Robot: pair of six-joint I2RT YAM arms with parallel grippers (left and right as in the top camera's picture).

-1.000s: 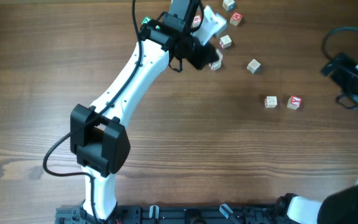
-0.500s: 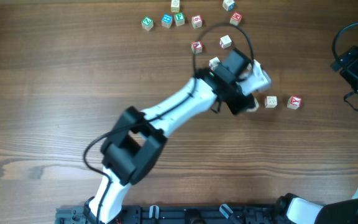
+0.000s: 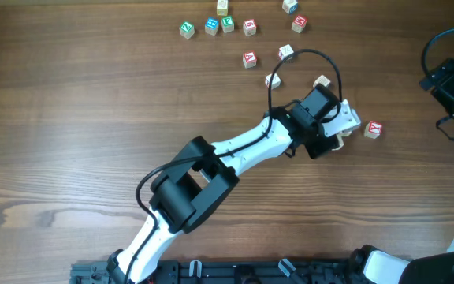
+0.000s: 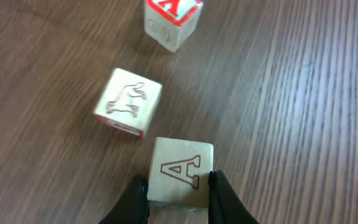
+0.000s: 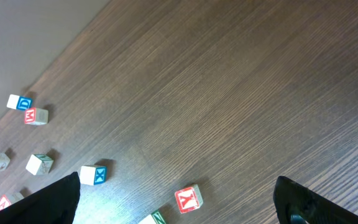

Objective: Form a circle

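The left gripper (image 4: 179, 198) clamped the A cube (image 4: 181, 171) — an animal-carved cube (image 4: 128, 101) lay just beside it; the right gripper (image 5: 174, 196) gaped wide.

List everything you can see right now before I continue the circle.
Table: one, brown wood, beneath everything.
Loose alphabet cubes: about twelve overhead, pale with red, green or blue faces, top centre down to right.
A cube: one, pale, red outline, between left jaws.
Animal cube: one, pale, just ahead of A cube.
Left gripper: one, black, jaws shut on A cube.
Right gripper: one, black, jaws open and empty, far right.
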